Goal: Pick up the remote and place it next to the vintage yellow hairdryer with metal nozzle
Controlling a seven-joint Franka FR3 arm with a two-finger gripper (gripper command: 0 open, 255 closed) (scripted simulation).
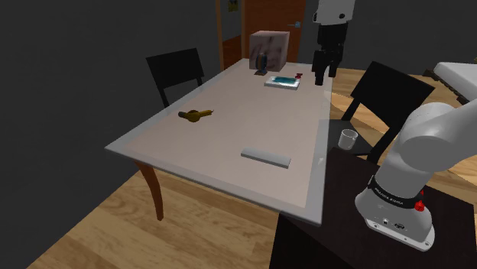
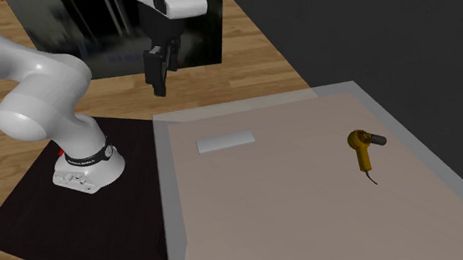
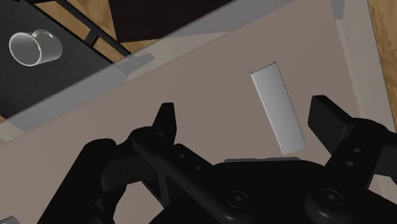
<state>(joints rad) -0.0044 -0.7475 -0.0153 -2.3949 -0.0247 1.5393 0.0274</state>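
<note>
We see a dim room with a wooden floor and dark walls, and in it a pale, long counter (image 1: 229,99). The white arm (image 1: 428,145) rises from its stand at the shoulder view's lower right. Two black chairs (image 1: 177,70) stand by the counter, one on the left and one on the right. At the far end sits a pinkish box (image 1: 269,47).

The tool (image 1: 324,72) hangs well above the counter with its two fingers spread wide, holding and touching nothing. The remote (image 1: 266,157), a plain grey slab, lies flat near the counter's near edge. Well apart from it, toward the shoulder view's left, lies the yellow hairdryer (image 1: 196,115) with its dark nozzle. A small cup (image 1: 348,138) stands on a dark surface just right of the counter.
</note>
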